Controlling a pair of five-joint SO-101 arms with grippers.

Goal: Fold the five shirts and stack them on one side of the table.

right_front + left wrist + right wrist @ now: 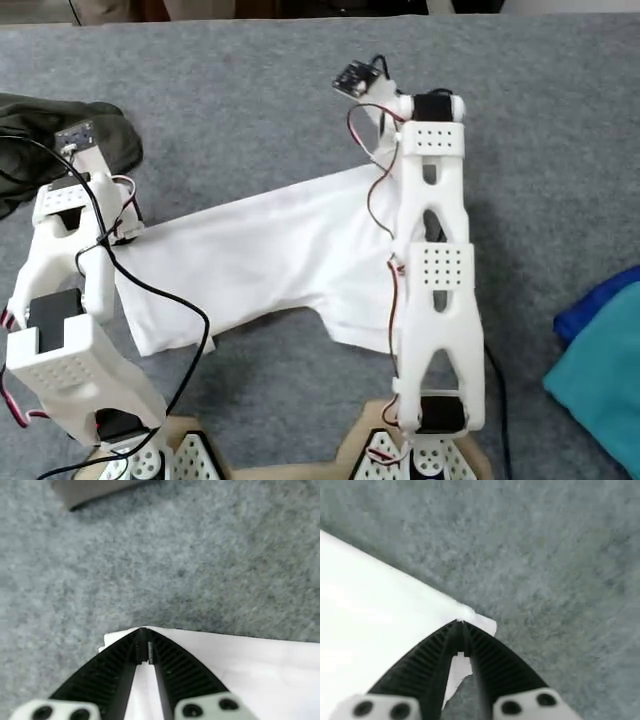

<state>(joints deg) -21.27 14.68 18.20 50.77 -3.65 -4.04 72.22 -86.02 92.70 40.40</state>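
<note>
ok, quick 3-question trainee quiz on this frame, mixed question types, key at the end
1. True or false: the left gripper is shut on an edge of the white shirt.
2. Multiple choice: in the high view, where does the dark green shirt lie?
A) at the far left of the table
B) under the white shirt
C) draped over an arm
3. Short answer: what colours are the two shirts at the table's right edge?

Key:
1. True.
2. A.
3. Blue and teal: the blue shirt and the teal shirt.
</note>
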